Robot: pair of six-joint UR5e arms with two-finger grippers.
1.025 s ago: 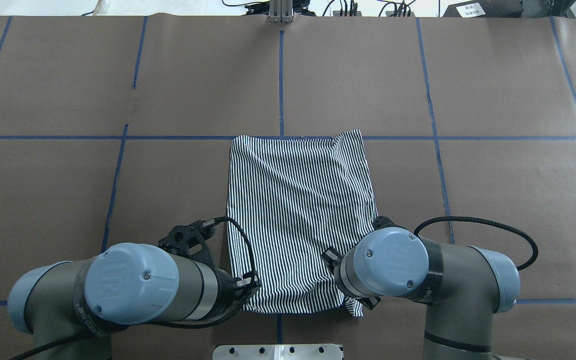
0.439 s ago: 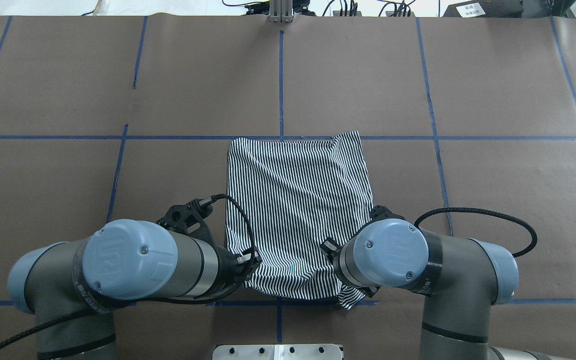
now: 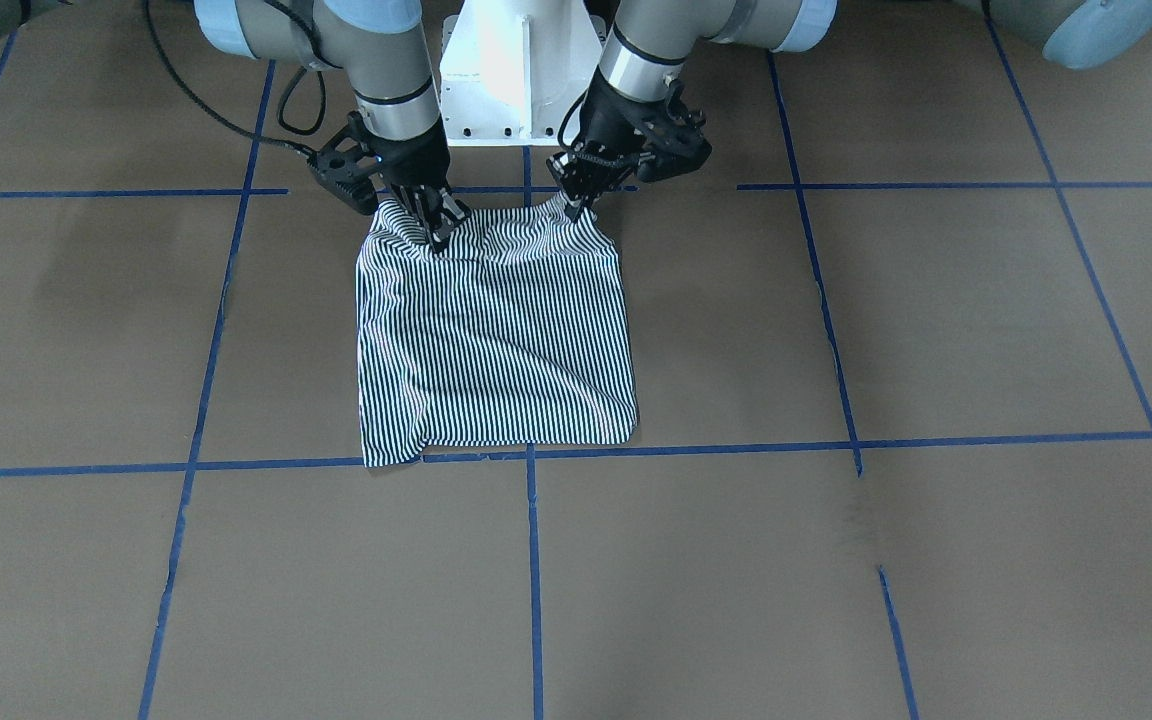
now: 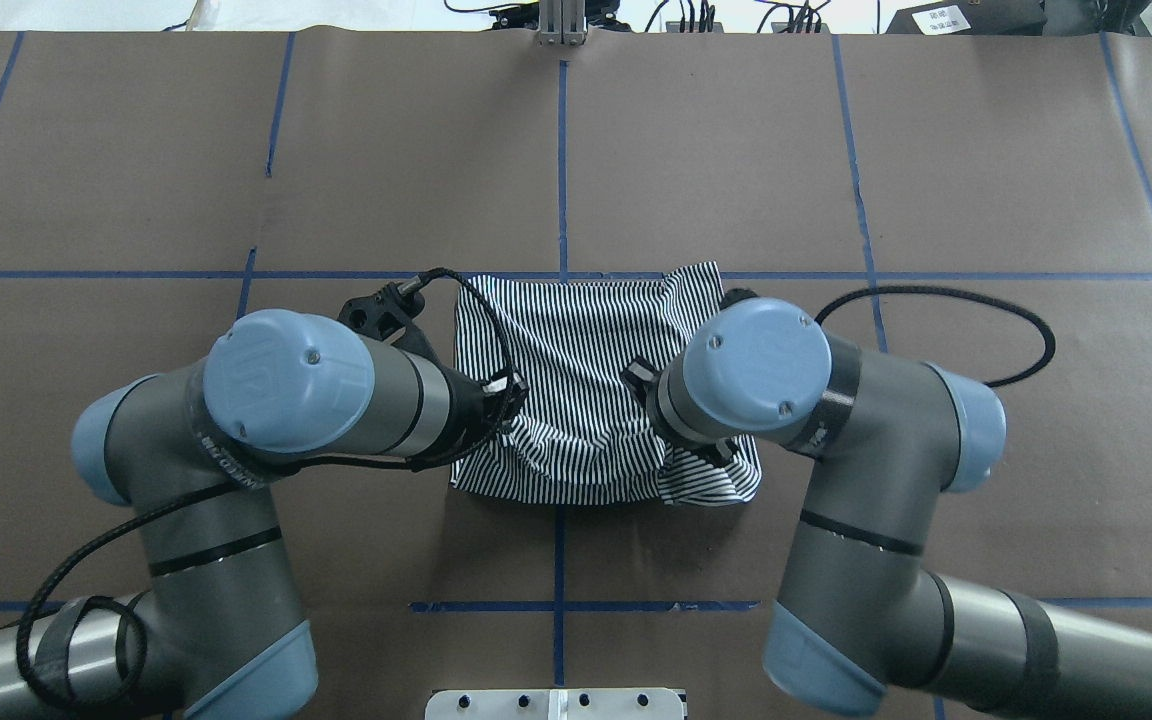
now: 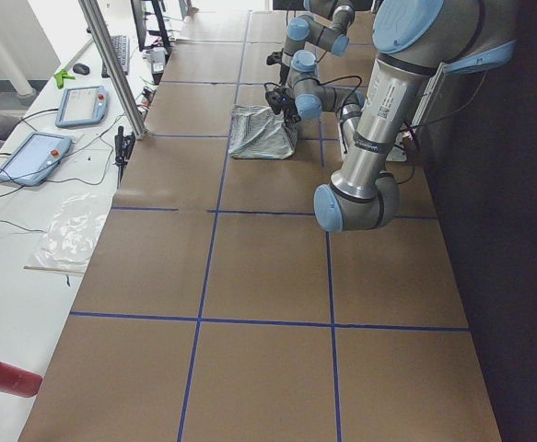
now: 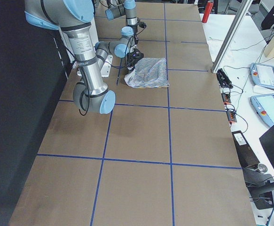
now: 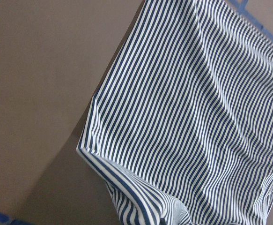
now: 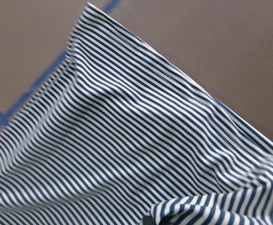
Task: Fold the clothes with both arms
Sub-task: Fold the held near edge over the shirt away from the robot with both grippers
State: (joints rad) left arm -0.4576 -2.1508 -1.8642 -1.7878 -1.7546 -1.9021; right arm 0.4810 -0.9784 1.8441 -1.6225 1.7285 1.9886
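Now shirt point(image 3: 496, 350) squarish, flat; robot-side edge pinched up.

The overhead camera sits high behind the robot, looking forward and down on the brown paper-covered table with blue tape lines point(image 4: 986, 150). The front-facing one looks steeply down from the opposite edge, with the white pedestal base point(image 3: 521, 60) at its top. Two side cameras look along the table from its ends, from afar. Both wrist cameras hang close over the navy-and-white striped shirt point(image 3: 496, 340), which every view shares.
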